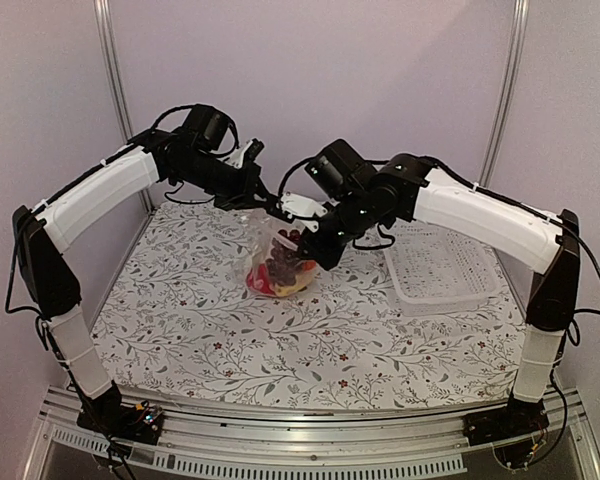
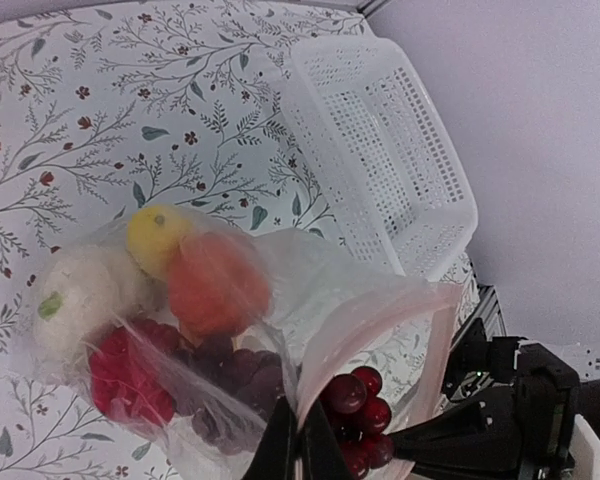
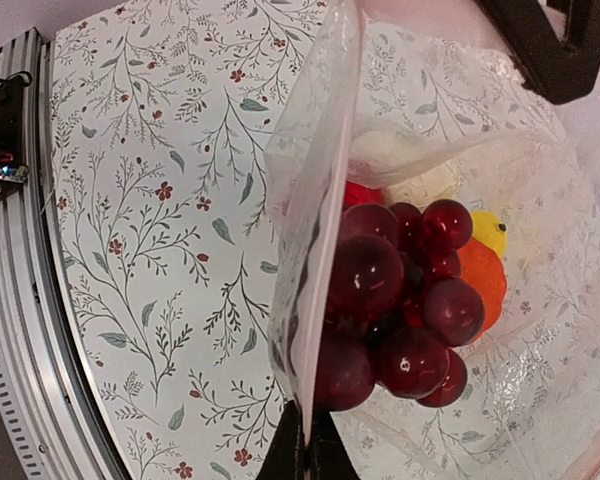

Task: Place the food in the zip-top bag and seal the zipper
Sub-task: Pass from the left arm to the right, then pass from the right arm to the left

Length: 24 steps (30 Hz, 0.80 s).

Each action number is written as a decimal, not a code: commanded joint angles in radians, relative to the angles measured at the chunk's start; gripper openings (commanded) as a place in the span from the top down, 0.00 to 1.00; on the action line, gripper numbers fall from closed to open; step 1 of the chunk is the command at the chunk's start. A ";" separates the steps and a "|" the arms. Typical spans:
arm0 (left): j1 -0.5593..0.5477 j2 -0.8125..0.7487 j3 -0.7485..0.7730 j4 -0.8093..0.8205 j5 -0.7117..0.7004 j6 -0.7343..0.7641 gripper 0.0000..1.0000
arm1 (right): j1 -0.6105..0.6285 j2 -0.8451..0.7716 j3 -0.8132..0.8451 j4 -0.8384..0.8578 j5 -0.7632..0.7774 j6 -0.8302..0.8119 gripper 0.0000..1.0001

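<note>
Evidently both grips are pinched shut on plastic: the left fingers (image 2: pixel 278 455) and the right fingers (image 3: pixel 283 458) each clamp the mouth edge of the zip-top bag (image 1: pixel 263 245), probably to keep the opening taut for sealing. The food (image 2: pixel 215 285) sits inside, with the grape bunch (image 3: pixel 400 320) uppermost. Underneath is the floral desk (image 1: pixel 280 350), with a white basket (image 1: pixel 440 270) nearby and a pale wall (image 1: pixel 380 80) behind.
</note>
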 commanded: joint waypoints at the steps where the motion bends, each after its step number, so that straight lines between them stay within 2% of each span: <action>1: 0.011 -0.047 -0.008 0.069 0.072 0.013 0.99 | 0.008 -0.059 0.110 -0.005 -0.022 0.002 1.00; 4: 0.006 -0.073 -0.005 0.154 0.150 0.004 0.99 | 0.010 -0.067 0.136 0.010 -0.006 0.000 1.00; 10: 0.004 -0.061 -0.026 0.171 0.148 0.018 0.96 | 0.011 -0.044 0.079 0.012 0.012 -0.001 1.00; 16: 0.004 -0.191 -0.096 0.244 -0.014 0.091 0.70 | 0.010 -0.057 0.068 0.007 0.012 0.016 1.00; 19: 0.007 -0.345 -0.257 0.404 -0.084 0.152 0.63 | 0.010 -0.070 0.056 0.008 0.014 0.014 1.00; 20: 0.010 -0.402 -0.329 0.472 -0.097 0.162 0.58 | 0.010 -0.075 0.052 0.009 0.012 0.016 1.00; 21: 0.012 -0.463 -0.436 0.540 -0.105 0.170 0.50 | 0.010 -0.079 0.047 0.007 0.009 0.019 1.00; 24: 0.019 -0.627 -0.668 0.714 -0.117 0.202 0.36 | 0.011 -0.087 0.029 0.007 0.002 0.024 1.00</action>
